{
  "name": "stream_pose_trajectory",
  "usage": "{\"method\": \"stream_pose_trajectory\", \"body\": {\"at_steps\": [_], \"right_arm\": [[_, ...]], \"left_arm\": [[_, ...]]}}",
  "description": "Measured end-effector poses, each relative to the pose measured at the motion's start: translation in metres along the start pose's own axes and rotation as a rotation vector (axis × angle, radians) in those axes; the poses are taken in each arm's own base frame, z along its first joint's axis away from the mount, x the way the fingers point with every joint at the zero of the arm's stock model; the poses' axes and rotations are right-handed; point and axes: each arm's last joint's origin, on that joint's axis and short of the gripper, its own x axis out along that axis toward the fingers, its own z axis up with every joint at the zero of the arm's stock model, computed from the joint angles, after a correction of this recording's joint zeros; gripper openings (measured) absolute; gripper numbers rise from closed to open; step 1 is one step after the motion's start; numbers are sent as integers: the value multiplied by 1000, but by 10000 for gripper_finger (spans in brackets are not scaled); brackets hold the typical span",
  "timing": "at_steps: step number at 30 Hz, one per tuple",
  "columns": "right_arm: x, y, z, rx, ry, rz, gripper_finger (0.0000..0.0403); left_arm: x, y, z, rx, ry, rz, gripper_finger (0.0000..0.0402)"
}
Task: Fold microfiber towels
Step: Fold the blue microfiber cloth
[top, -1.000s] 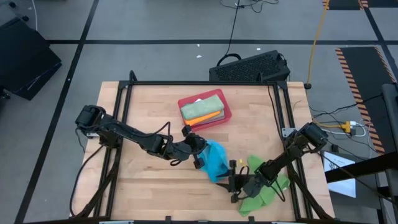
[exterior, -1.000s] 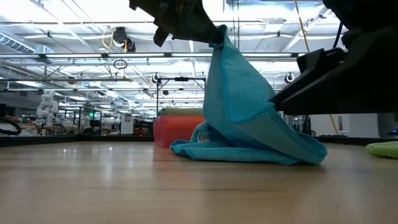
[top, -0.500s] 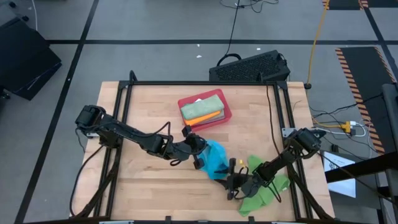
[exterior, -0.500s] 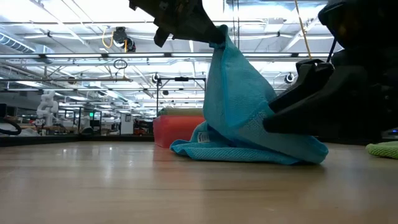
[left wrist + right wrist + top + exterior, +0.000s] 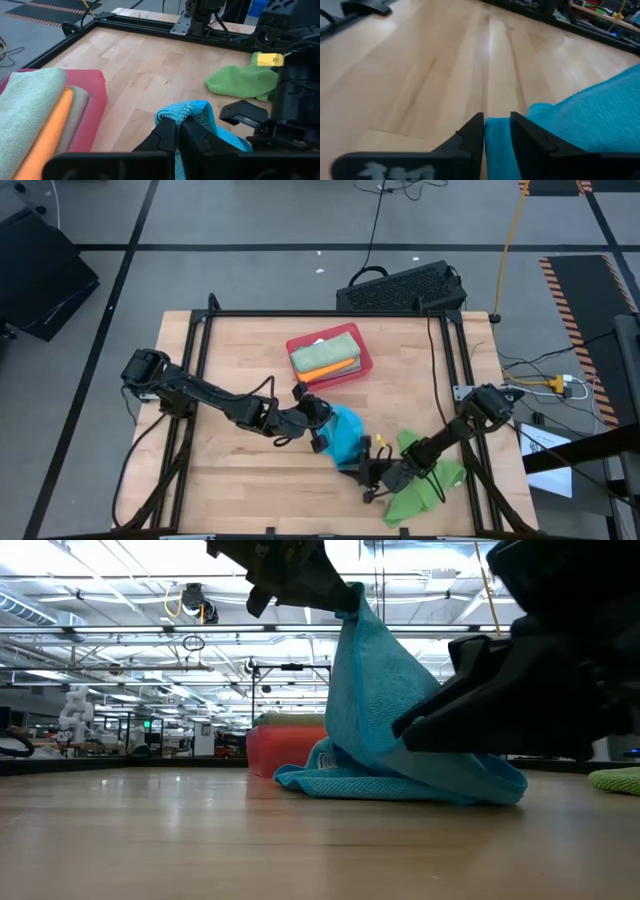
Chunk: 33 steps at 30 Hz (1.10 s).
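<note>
Since the earlier frame the right pincer (image 5: 365, 471) has advanced, closing on the blue towel (image 5: 345, 434) edge. Left pincer (image 5: 323, 423) grips its raised corner. Folded towels (image 5: 326, 356) fill the tray (image 5: 363, 364) (green towel (image 5: 420, 485) remains on the bench (image 5: 240, 350)).

Grey floor (image 5: 250, 220) with black tape lines; bright ceiling lights (image 5: 150, 570) in a workshop hall.

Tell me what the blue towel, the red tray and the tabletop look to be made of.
Blue towel: soft knit microfiber, matte, visibly looped weave, drapes limp. Red tray: rigid, probably plastic, smooth with rounded rim. Tabletop: light wood planks, grain lines and a slight sheen, likely sealed butcher block.
</note>
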Motion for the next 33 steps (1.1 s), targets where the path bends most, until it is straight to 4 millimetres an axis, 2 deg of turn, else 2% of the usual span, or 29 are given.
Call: {"method": "stream_pose_trajectory", "body": {"at_steps": [5, 9, 13, 17, 23, 29, 33], "right_arm": [[1, -2, -3, 0, 25, -3, 9], [-2, -2, 3, 9, 14, 3, 8], [-17, -4, 28, 15, -48, 29, 3], [-45, -14, 66, -12, -123, 43, 2], [-98, -45, 117, 12, -252, 54, 1], [-139, -74, 146, 4, -367, -32, 1], [-159, -92, 158, -9, -428, -78, 1]], "left_arm": [[-1, -2, -1, 7, 7, -5, 7], [-3, -5, -3, 11, 19, -18, 16], [-14, -10, 0, 24, 25, -92, 7], [-37, -16, 12, 11, -12, -175, 9], [-82, -25, 25, 17, -47, -281, 18], [-127, -39, 34, -27, -102, -429, 5], [-154, -45, 36, -62, -118, -516, 15]]}}
